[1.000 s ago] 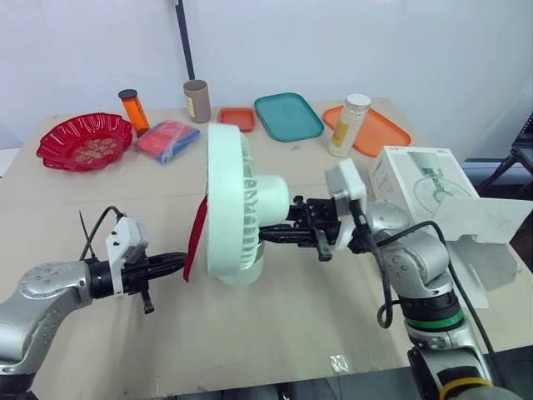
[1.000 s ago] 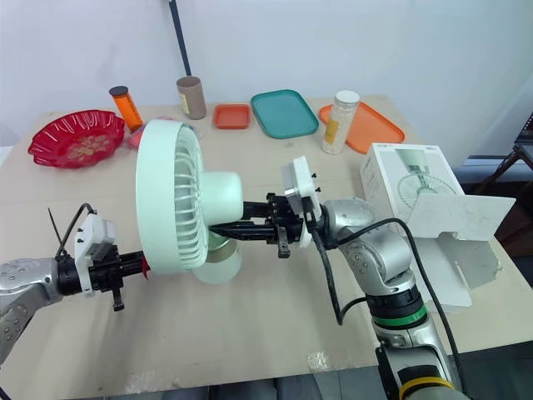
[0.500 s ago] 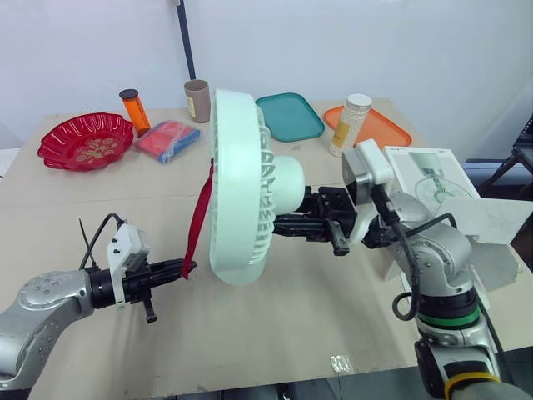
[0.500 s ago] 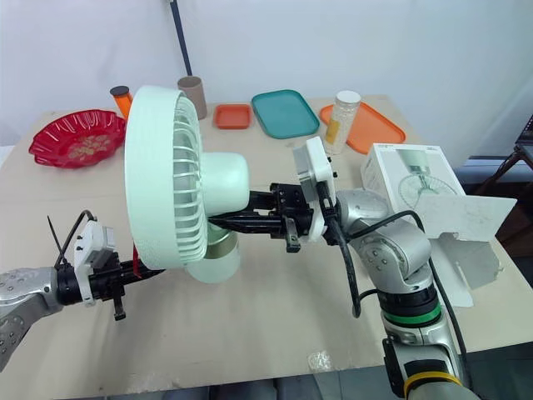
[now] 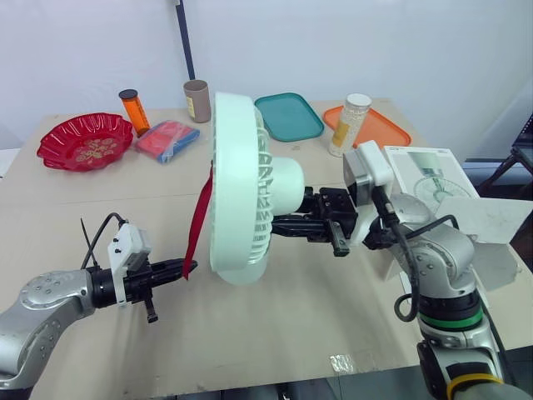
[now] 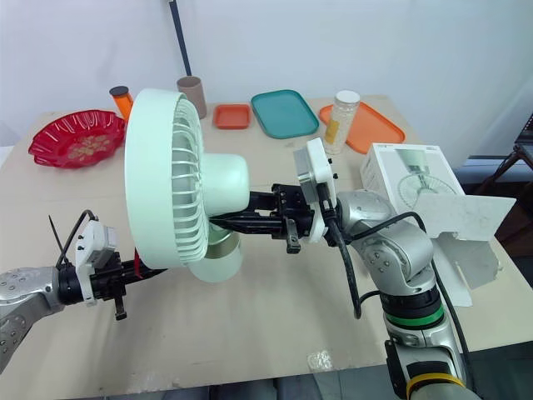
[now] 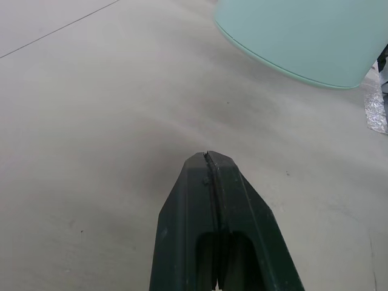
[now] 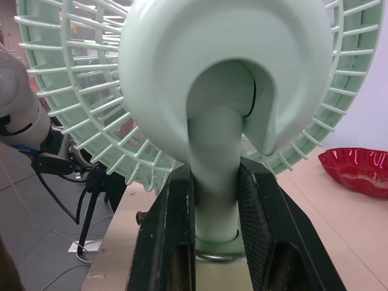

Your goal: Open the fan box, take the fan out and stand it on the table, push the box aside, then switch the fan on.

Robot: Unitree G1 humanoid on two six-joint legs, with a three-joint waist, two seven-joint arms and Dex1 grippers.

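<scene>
Right wrist view gives the grasp most plainly: the neck (image 8: pixel 215 182) of the fan (image 5: pixel 241 192) is clamped between the 2 black fingers of the right gripper (image 5: pixel 279 225), which is stretched level toward the robot's left. The fan is thus carried over the middle of the table (image 5: pixel 275 333), with its guard ring stood nearly upright and faced to the robot's left. Its round base (image 6: pixel 218 258) is hung low and, by the shadow under it, is judged to be just clear of the surface. The neck's long axis is run roughly up and down, so the spot for standing the fan is judged to lie straight beneath the base, and the right arm is the nearer 1. The left gripper (image 7: pixel 210 162) is seen pressed shut, low and just beside the fan on the robot's left. The lower end of a red strap (image 5: pixel 198 221) hung from the ring only overlaps it by line of sight in the eye views, and the strap is not pinched. The fan box (image 5: pixel 420 179) is left at the robot's right of the right arm, flap open, well apart from the fan. Counted: 1 fan, 1 box, 1 strap, 2 grippers; along the far edge 3 trays (image 5: pixel 288 116), 1 red bowl (image 5: pixel 85 142), 1 orange pill bottle (image 5: pixel 133 111), 1 brown tube (image 5: pixel 196 101), 1 white-capped jar (image 5: pixel 349 125) and 1 red-and-blue packet (image 5: pixel 167 139)
</scene>
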